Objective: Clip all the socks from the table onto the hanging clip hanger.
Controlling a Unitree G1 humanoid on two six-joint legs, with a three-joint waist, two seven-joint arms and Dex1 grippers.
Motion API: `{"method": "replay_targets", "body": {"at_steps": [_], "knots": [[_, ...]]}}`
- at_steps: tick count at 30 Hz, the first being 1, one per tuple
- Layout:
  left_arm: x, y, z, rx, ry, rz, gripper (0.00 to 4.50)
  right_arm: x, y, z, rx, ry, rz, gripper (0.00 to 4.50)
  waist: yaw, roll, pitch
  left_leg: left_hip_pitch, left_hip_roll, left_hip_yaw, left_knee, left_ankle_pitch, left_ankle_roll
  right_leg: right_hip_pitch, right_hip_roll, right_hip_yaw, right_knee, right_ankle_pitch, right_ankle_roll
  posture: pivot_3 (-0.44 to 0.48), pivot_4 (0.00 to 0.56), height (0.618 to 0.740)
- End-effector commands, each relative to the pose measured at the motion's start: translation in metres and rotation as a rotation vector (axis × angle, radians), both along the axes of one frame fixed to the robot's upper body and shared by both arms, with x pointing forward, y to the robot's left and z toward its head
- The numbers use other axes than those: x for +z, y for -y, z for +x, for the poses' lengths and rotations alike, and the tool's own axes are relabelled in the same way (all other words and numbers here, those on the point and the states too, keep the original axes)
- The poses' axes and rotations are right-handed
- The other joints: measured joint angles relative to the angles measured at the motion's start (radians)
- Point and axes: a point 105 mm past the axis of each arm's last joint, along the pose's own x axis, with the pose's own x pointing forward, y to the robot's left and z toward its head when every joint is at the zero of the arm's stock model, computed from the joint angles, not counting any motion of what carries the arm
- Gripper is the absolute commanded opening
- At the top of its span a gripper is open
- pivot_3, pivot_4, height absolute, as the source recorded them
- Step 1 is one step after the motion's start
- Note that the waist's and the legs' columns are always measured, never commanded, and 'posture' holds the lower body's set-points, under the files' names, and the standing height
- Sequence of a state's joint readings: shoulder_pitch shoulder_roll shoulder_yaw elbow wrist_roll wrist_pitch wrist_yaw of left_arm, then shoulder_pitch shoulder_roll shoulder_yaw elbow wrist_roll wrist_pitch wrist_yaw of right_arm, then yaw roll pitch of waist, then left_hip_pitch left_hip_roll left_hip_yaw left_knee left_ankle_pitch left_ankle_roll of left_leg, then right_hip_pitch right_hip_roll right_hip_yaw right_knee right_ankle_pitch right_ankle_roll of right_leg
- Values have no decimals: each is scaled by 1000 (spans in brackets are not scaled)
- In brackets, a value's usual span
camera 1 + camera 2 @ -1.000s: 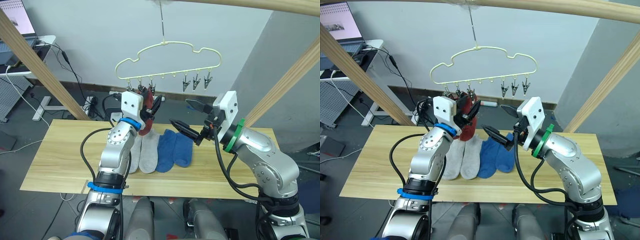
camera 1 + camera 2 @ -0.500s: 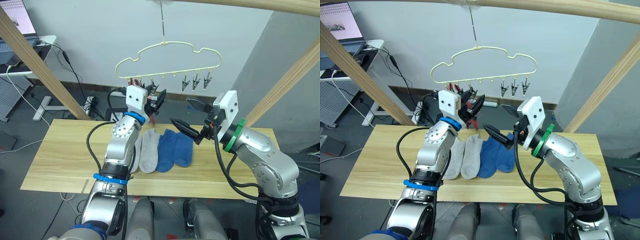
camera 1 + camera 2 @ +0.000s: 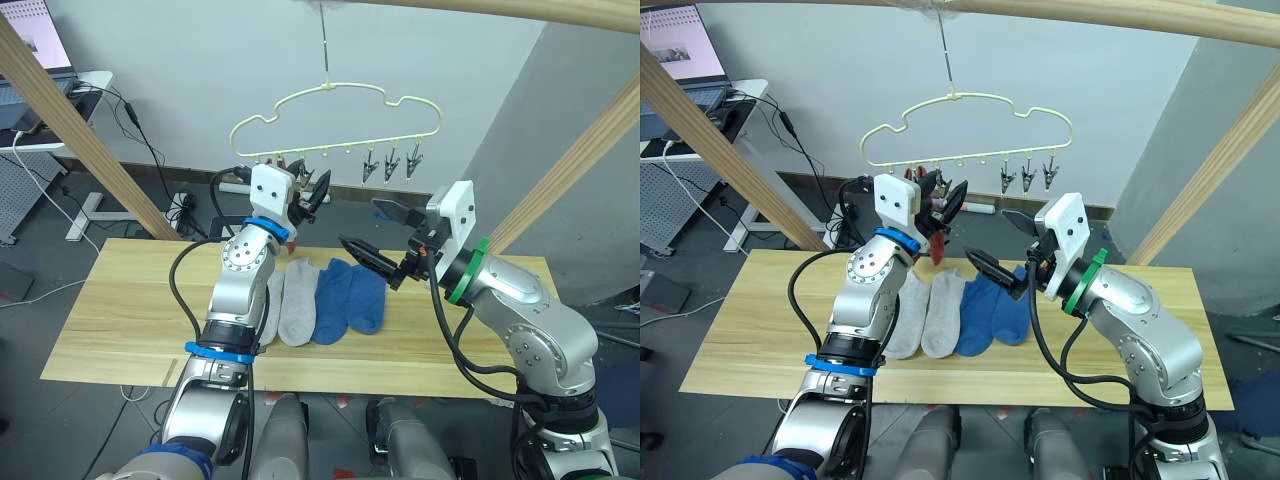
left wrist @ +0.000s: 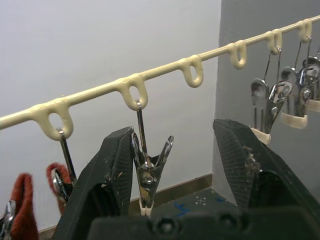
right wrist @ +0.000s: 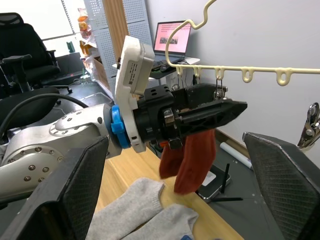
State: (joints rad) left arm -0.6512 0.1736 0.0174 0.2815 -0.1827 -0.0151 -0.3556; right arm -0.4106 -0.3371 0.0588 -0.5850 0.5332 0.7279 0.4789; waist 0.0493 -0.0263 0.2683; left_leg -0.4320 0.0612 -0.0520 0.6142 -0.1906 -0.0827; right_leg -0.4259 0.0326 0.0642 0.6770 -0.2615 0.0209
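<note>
- Setting: grey wall behind, wooden frame bars overhead and at the sides, a laptop on a side desk. The light wooden table [image 3: 120,320] holds four socks in a row: two grey socks [image 3: 288,312] and two blue socks [image 3: 350,300].
- The clip hanger [image 3: 335,125] hangs from the top bar above the table's far edge. Two red socks [image 5: 190,160] hang from clips at its left end.
- Left gripper [image 3: 310,197]: raised to the clip row, fingers apart, nothing held. In its wrist view an empty clip [image 4: 148,167] stands just inside the left finger [image 4: 107,170].
- Right gripper [image 3: 385,235]: fingers wide apart, empty, hovering over the blue socks.
- Judged progress: two of six socks clipped; four remain on the table.
- Risk: the left fingers sit close around the clips, so pulling away at an angle could snag a clip, swing the hanger, or tug a red sock loose.
- Risk: the table socks overlap, so one pinch may lift two.
- Hard to tell: how firmly the clips bite the red socks; the left arm covers part of the grey socks.
</note>
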Motion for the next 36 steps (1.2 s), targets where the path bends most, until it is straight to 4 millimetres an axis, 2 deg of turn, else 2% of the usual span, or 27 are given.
{"method": "replay_targets", "body": {"at_steps": [1,5,8,12,15,18,22,24,28,31,33,36], "knots": [[18,-1,-2,14,75,6,2735,12,2,-3,7,44,23,4500,0,0,0,0,0,0,0,0,0,0,0,0,0,0,0,159,265,740],[16,-1,-1,15,73,17,2735,11,3,-4,7,41,20,4500,0,0,0,0,0,0,0,0,0,0,0,0,0,0,0,159,265,740],[14,-3,1,28,61,29,2167,11,3,-3,4,40,20,4500,0,0,0,0,0,0,0,0,0,0,0,0,0,0,0,159,265,740],[16,-5,2,32,64,6,916,11,4,-4,3,37,24,4500,0,0,0,0,0,0,0,0,0,0,0,0,0,0,0,159,264,740],[18,-5,1,25,68,-5,343,9,3,-5,8,30,27,4500,0,0,0,0,0,0,0,0,0,0,0,0,0,0,0,163,262,740],[18,-6,1,22,61,-13,7,7,2,-5,11,24,25,4500,0,0,0,0,0,0,0,0,0,0,0,0,0,0,0,163,262,740],[13,-8,0,18,24,-37,7,3,2,-3,2,12,17,4500,0,0,0,0,0,0,0,0,0,0,0,0,1,0,0,168,259,740],[9,-8,0,-2,-20,-66,7,-10,2,4,-34,-18,-36,4500,0,0,0,0,0,0,0,0,0,0,0,0,1,0,0,168,259,740],[8,-13,-2,-52,-136,-203,7,-62,10,27,-198,-115,-245,4500,-1,0,0,1,0,0,1,0,0,0,0,0,1,0,0,165,252,740],[11,-19,-7,-133,-240,-341,7,-93,9,37,-251,-226,-204,4500,-3,0,0,1,0,0,1,0,0,0,0,0,2,0,0,171,248,740],[14,-26,-10,-172,-291,-423,7,-116,11,45,-295,-253,-257,4500,-7,0,0,1,1,-1,1,0,0,0,0,0,2,0,0,173,247,740],[16,-37,-15,-190,-325,-445,7,-138,9,58,-322,-251,-318,4500,-17,0,0,1,0,0,2,0,-1,0,0,0,2,0,0,178,245,740]]}}
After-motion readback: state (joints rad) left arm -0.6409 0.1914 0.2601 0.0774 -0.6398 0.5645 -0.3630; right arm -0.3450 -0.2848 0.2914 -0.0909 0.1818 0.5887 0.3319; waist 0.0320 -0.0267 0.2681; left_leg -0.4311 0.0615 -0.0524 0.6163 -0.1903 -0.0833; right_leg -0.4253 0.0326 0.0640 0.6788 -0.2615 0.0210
